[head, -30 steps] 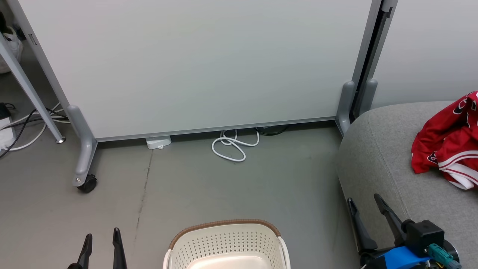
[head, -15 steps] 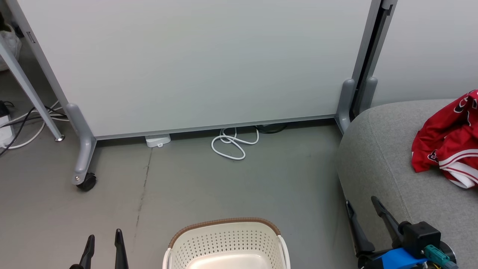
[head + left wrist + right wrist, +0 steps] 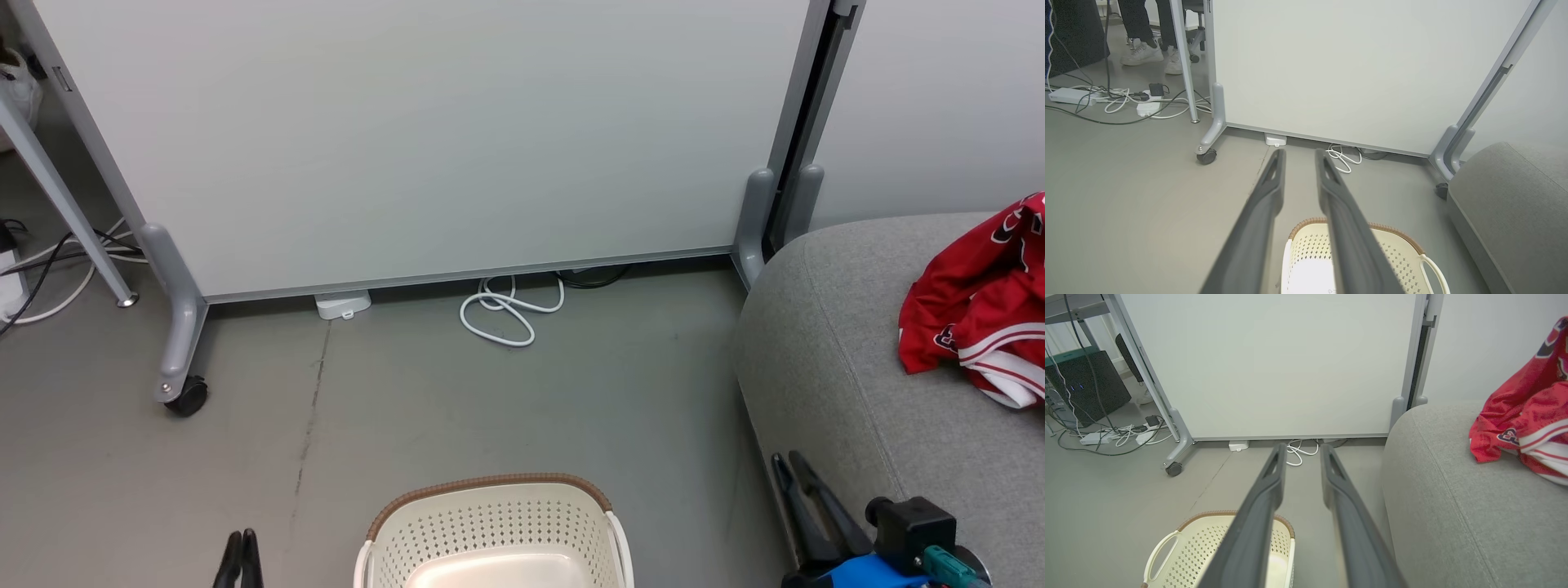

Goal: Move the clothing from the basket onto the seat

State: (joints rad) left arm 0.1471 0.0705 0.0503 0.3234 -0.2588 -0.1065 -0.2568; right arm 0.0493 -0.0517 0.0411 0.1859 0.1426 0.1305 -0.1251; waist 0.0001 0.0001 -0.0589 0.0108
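The red clothing (image 3: 971, 310) with white trim lies bunched on the light-grey seat (image 3: 824, 343) at the right; in the right wrist view the clothing (image 3: 1515, 412) is on the seat (image 3: 1445, 490) too. The cream basket (image 3: 490, 483) with its brown rim stands on the floor at the bottom centre, and the part of its inside that shows is bare. My left gripper (image 3: 242, 536) is half open, closing, and holds nothing, left of the basket (image 3: 1396, 232). My right gripper (image 3: 785, 459) is half open, closing on nothing beside the seat's front corner, right of the basket (image 3: 1208, 516).
A white partition panel (image 3: 449, 139) on grey legs with a caster (image 3: 186, 398) closes off the back. A coiled white cable (image 3: 506, 314) and a small white box (image 3: 343, 304) lie at its foot. Cables (image 3: 1126, 98) and a person's feet (image 3: 1147, 53) are at the far left.
Both grippers have gone from open to about half open, still closing, and have sunk toward the bottom edge of the head view. The picture has shifted slightly; clothing and basket stay put.
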